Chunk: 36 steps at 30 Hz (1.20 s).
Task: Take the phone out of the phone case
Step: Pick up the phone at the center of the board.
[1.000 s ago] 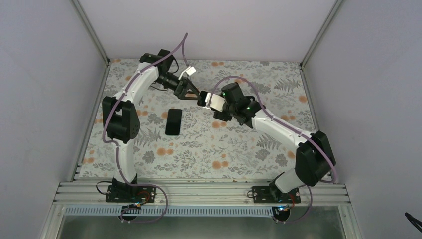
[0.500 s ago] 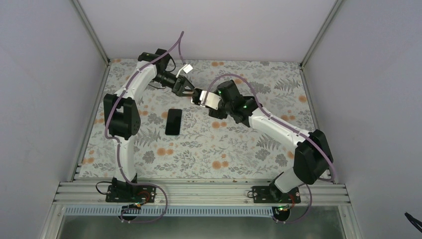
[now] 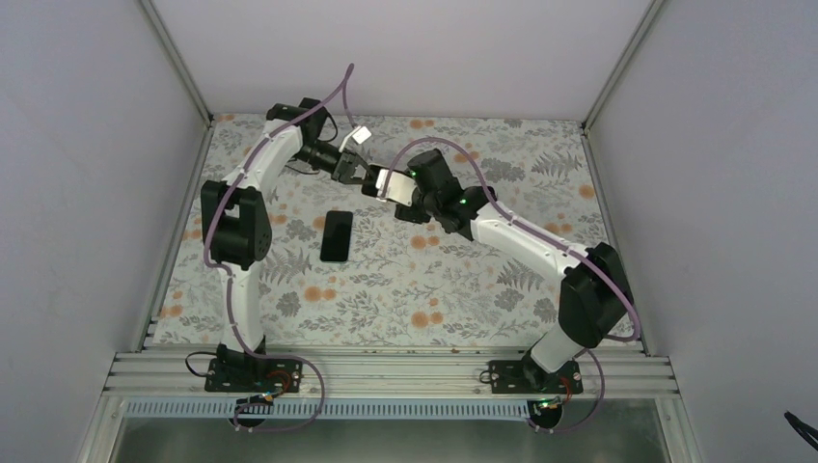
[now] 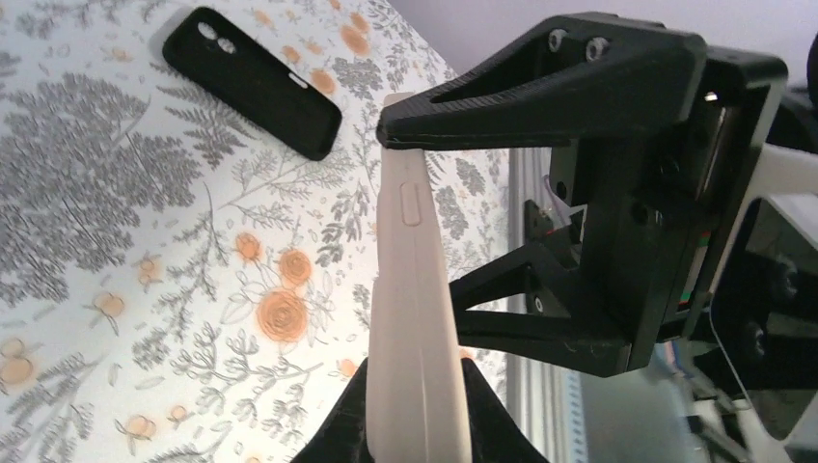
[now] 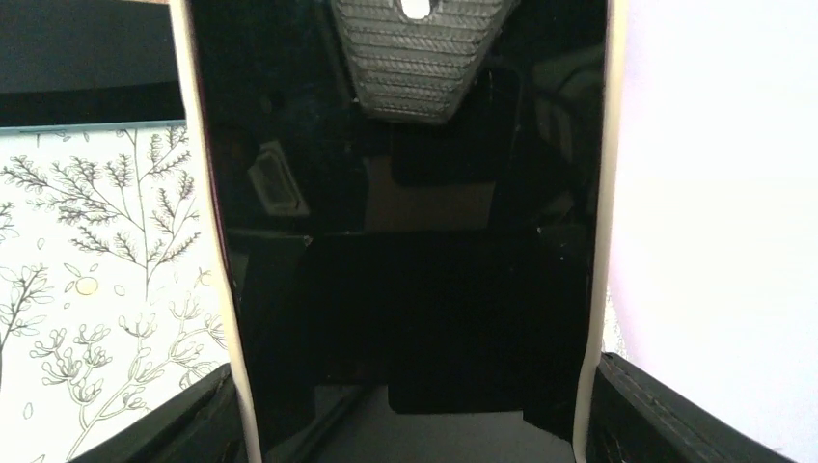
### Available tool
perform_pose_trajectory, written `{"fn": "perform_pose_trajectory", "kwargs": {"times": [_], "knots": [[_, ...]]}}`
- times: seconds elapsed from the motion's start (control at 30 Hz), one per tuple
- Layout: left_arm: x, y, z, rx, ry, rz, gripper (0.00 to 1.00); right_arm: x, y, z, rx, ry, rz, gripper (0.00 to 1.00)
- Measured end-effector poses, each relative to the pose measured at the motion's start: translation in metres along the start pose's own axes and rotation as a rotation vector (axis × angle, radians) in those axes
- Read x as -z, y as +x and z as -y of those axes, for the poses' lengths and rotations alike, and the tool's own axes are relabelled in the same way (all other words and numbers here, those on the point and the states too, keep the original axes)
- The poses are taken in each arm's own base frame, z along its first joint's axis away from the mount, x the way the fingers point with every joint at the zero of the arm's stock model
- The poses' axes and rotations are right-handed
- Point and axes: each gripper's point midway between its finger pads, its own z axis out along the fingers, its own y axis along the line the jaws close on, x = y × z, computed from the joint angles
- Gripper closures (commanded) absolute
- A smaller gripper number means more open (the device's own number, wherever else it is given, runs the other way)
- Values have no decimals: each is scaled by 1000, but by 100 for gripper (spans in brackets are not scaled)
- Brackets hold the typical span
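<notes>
1. One cased phone point(image 3: 390, 182) is hanging above the surface point(image 3: 463, 289), near its far edge.
2. Two grippers are clamping it: the left end effector point(image 3: 362, 177) and the right end effector point(image 3: 401, 189).
3. One black device point(image 3: 336, 235) is lying toward the left edge.

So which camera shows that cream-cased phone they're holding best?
The right wrist view: the cream-cased phone fills it, dark screen facing the camera. The left wrist view shows only its side edge; the top view shows it small.
</notes>
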Motion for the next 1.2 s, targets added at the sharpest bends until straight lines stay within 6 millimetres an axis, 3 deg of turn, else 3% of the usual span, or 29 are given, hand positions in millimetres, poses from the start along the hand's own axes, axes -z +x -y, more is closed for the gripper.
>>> {"fn": "perform_pose_trajectory", "kwargs": {"times": [0.1,0.23,0.4,0.57,0.73,0.83,1.03,1.2], "knots": [[4,4,-2,77,1,-1,98,2,-5,-3,20,3,0,42],[2,4,2,86,14,-1,98,7,-4,-4,19,-10,2,19],[0,4,18,41,19,-15,98,21,-4,-8,5,-91,38,11],[6,-3,58,-173,-32,-36,98,50,11,-5,-75,-253,132,10],[17,-15,102,-399,-106,-44,98,83,19,12,-189,-404,274,10],[21,-10,119,-477,-146,-65,98,103,23,23,-246,-467,351,13],[21,11,120,-487,-180,-119,98,129,21,49,-297,-542,486,19],[18,20,111,-471,-186,-148,98,127,18,39,-324,-642,531,22]]}}
